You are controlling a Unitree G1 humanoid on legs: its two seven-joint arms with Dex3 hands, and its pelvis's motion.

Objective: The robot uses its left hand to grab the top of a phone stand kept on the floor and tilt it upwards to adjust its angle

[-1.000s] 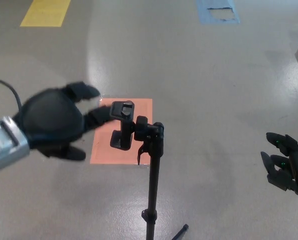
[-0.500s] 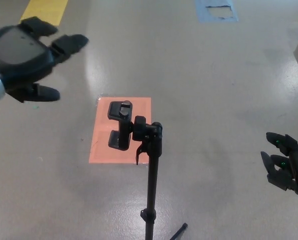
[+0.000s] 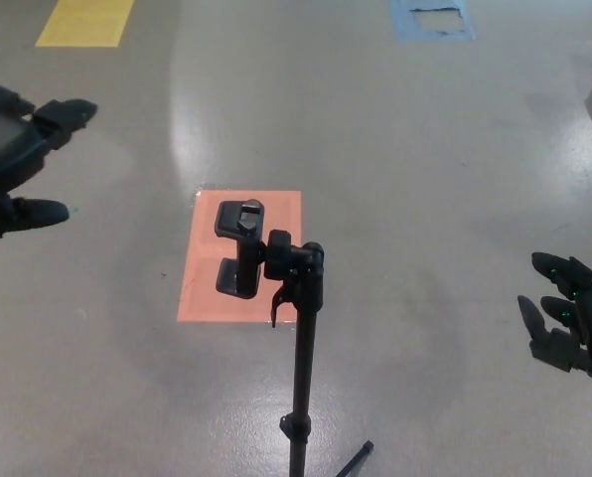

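Black phone stand [image 3: 276, 288] over an orange floor patch [image 3: 202, 283].

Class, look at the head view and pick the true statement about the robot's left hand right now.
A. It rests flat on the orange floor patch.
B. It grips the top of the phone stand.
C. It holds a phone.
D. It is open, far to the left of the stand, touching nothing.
D: the left hand sits at the picture's left edge with fingers spread, well clear of the phone stand.
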